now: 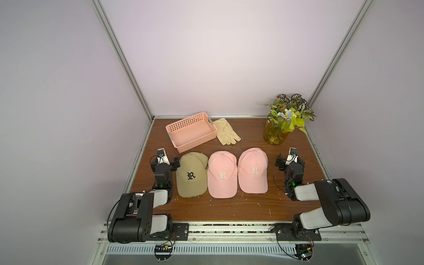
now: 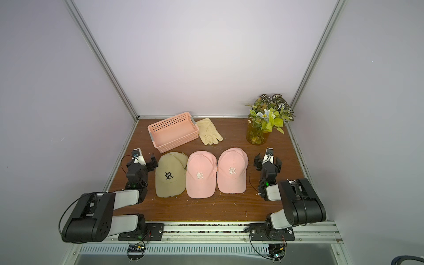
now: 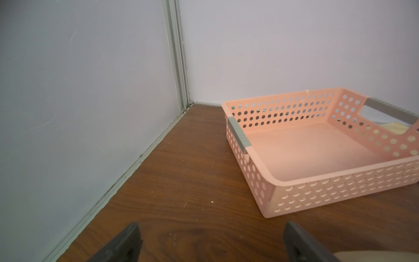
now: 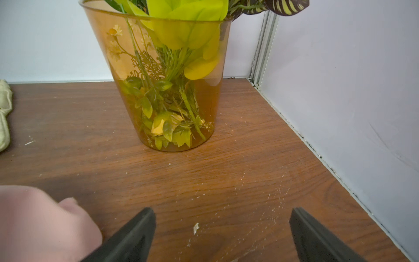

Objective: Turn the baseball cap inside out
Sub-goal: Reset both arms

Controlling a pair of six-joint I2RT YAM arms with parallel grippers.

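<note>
Three baseball caps lie in a row on the wooden table, crowns up and brims toward the front: a tan cap (image 1: 191,174) (image 2: 171,175) with a black letter, a pink cap (image 1: 222,175) (image 2: 201,175) in the middle and a second pink cap (image 1: 253,171) (image 2: 232,171) on the right. My left gripper (image 1: 164,160) (image 3: 212,229) stands open just left of the tan cap, holding nothing. Right of the second pink cap, my right gripper (image 1: 291,160) (image 4: 223,213) is also open over bare wood. That pink cap's edge (image 4: 34,222) shows in the right wrist view.
A pink perforated basket (image 1: 191,119) (image 3: 317,186) stands behind the tan cap, with a cream glove (image 1: 226,134) beside it. An amber vase of artificial flowers (image 1: 275,135) (image 4: 167,90) stands at the back right. Walls close in the table on three sides.
</note>
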